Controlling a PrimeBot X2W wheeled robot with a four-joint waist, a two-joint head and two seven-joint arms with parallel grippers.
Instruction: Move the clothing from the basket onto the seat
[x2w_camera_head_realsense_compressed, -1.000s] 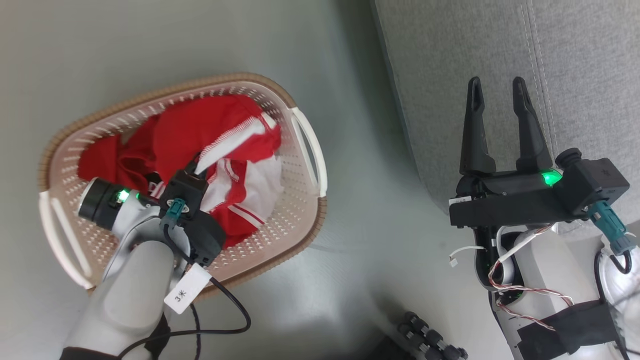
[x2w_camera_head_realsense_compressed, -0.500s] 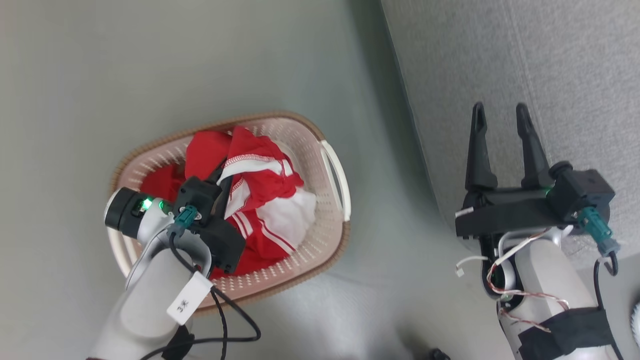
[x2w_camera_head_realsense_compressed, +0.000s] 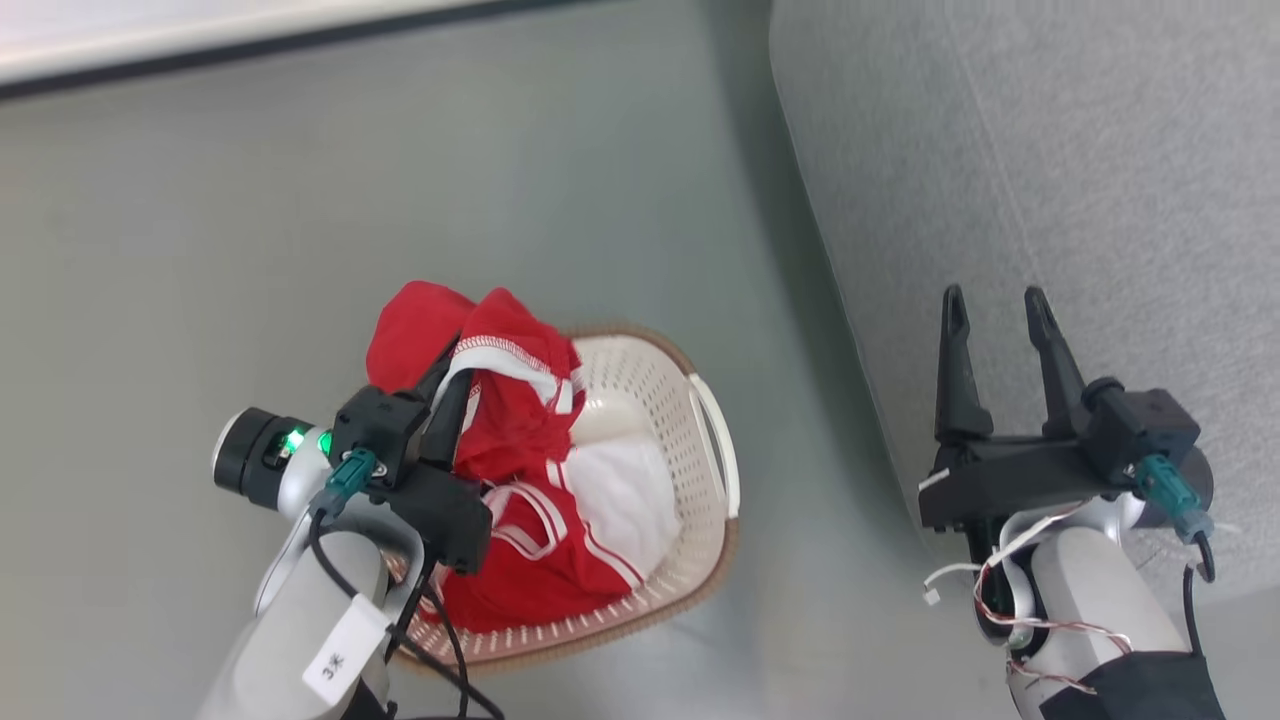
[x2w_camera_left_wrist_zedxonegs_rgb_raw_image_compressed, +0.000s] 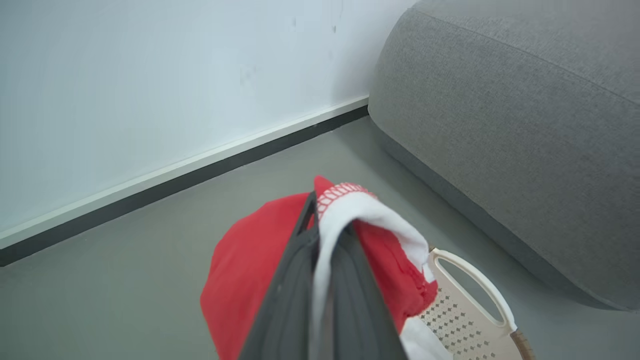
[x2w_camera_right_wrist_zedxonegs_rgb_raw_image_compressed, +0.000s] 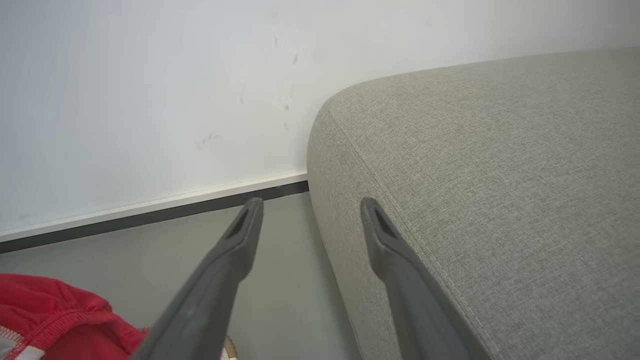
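My left gripper (x2w_camera_head_realsense_compressed: 455, 352) is shut on the white hem of a red piece of clothing (x2w_camera_head_realsense_compressed: 510, 400), which hangs bunched from the fingers above the basket's far-left rim. In the left wrist view, the left gripper (x2w_camera_left_wrist_zedxonegs_rgb_raw_image_compressed: 325, 220) pinches the white band, with red cloth (x2w_camera_left_wrist_zedxonegs_rgb_raw_image_compressed: 245, 260) draped on both sides. More red and white clothing (x2w_camera_head_realsense_compressed: 600, 520) lies in the cream basket (x2w_camera_head_realsense_compressed: 715, 570) on the floor. My right gripper (x2w_camera_head_realsense_compressed: 992, 300) stands open and empty over the near edge of the light-grey seat (x2w_camera_head_realsense_compressed: 1100, 200). The right gripper (x2w_camera_right_wrist_zedxonegs_rgb_raw_image_compressed: 312, 205) points along the seat (x2w_camera_right_wrist_zedxonegs_rgb_raw_image_compressed: 500, 175) edge.
The grey floor (x2w_camera_head_realsense_compressed: 500, 200) runs between basket and seat. A white wall (x2w_camera_left_wrist_zedxonegs_rgb_raw_image_compressed: 150, 75) with a dark baseboard (x2w_camera_head_realsense_compressed: 200, 50) lies beyond. The seat's rounded side (x2w_camera_left_wrist_zedxonegs_rgb_raw_image_compressed: 525, 125) rises just right of the basket handle (x2w_camera_left_wrist_zedxonegs_rgb_raw_image_compressed: 470, 280).
The head camera has tilted, bringing the baseboard into view. My left gripper has risen, pulling the red garment up out of the basket. The right gripper stays open.
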